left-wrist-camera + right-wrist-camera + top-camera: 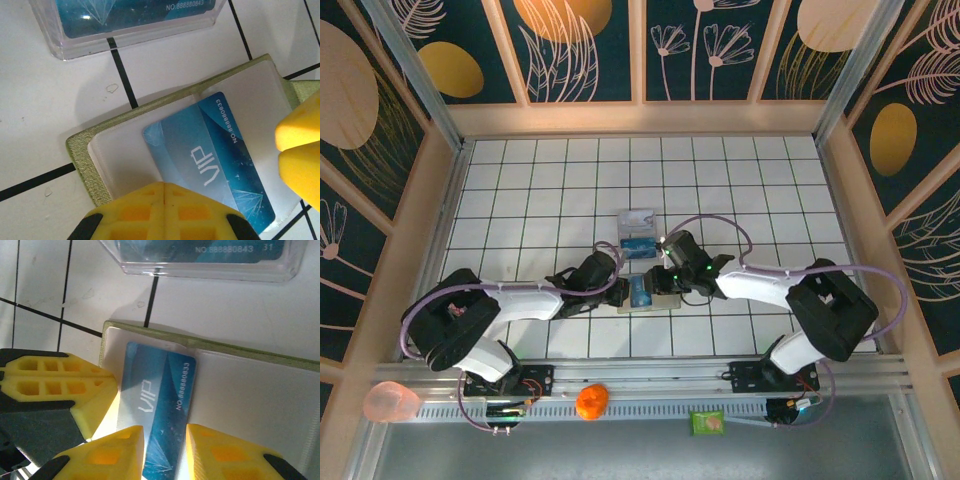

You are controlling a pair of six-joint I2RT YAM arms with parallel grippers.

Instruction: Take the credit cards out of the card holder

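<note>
Holder (82,150) lies flat at mid-frame overhead; in the left wrist view its green rim runs free along the upper and left sides. Blue card (210,160) sits slanted on the pale pocket. Left tool (162,200) is pinched shut over the holder's lower edge. Right tool (164,435) is narrow, fingers astride the card's lower end; gripping or not, can't tell. Clear tray (65,45) is just above, a strip of white gridded counter (540,180) between them. Open tiles spread beyond, ringed by patterned walls (580,50)
</note>
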